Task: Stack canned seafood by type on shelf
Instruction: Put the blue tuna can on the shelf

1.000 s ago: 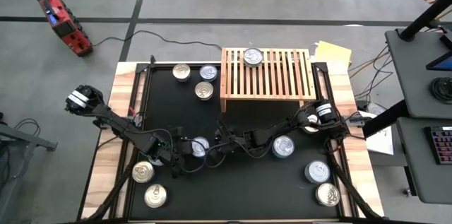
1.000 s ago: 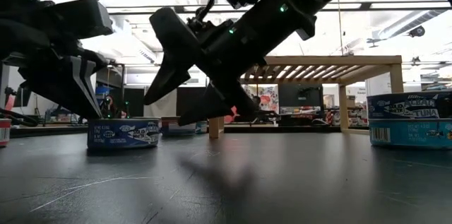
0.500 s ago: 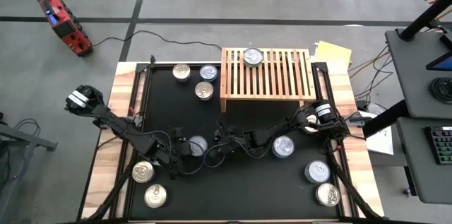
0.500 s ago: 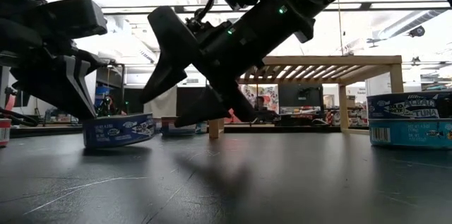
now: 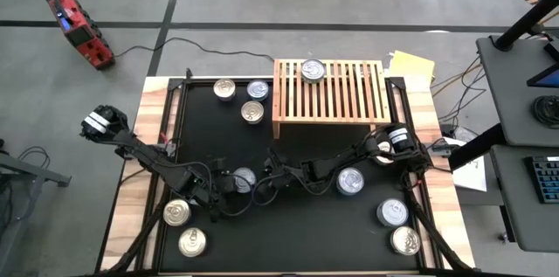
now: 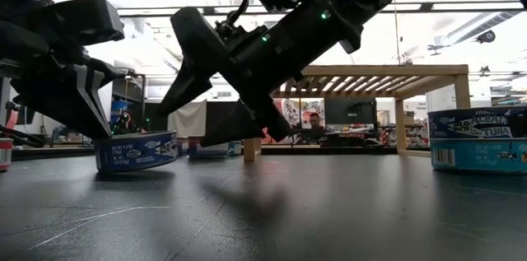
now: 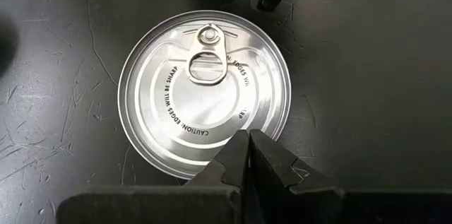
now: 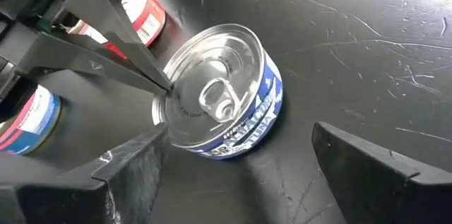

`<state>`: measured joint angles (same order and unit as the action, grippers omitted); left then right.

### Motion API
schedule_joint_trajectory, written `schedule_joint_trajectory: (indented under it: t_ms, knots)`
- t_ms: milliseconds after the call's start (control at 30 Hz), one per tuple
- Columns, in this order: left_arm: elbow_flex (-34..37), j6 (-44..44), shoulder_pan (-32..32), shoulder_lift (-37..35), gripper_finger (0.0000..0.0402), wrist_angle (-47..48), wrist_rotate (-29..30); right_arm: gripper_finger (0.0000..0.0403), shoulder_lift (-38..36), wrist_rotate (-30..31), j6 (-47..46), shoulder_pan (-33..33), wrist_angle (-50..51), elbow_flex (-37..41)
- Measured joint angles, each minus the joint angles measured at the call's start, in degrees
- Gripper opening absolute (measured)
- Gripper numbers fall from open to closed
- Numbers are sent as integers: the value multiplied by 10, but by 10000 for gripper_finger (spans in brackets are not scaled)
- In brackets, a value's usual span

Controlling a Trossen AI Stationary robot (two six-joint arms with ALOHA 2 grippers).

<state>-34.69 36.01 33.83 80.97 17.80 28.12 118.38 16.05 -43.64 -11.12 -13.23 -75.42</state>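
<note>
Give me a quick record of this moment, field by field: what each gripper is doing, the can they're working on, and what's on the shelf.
left gripper: shut, fingertips pressed on the rim of the blue-label can
right gripper: open, jaws straddling the same can, not closed on it
blue-label can: on the black mat, tilted, one edge lifted
shelf: one can on top, at the back edge
other cans: scattered on the mat, both sides
</note>
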Motion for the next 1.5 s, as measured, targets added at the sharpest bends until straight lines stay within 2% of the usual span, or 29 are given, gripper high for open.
schedule_joint_trajectory:
  t_ms: [433, 633, 933, 1167, 1500]
  knots:
    - [8, 12, 18, 0, 1, -16, 1, 334, 0, 0, 11, 0, -12, 0]
    - [9, 12, 18, 0, 1, -19, 0, 340, 24, -18, 25, 2, -77, 0]
    - [31, 12, 19, 0, 1, -68, -1, 341, 49, -30, 19, 7, -100, -8]
    - [36, 5, 19, 2, 1, -77, -6, 328, 57, -50, 60, 7, -99, -27]
    - [38, 1, 19, 2, 1, -78, -2, 302, 57, -55, 225, 6, -110, -31]
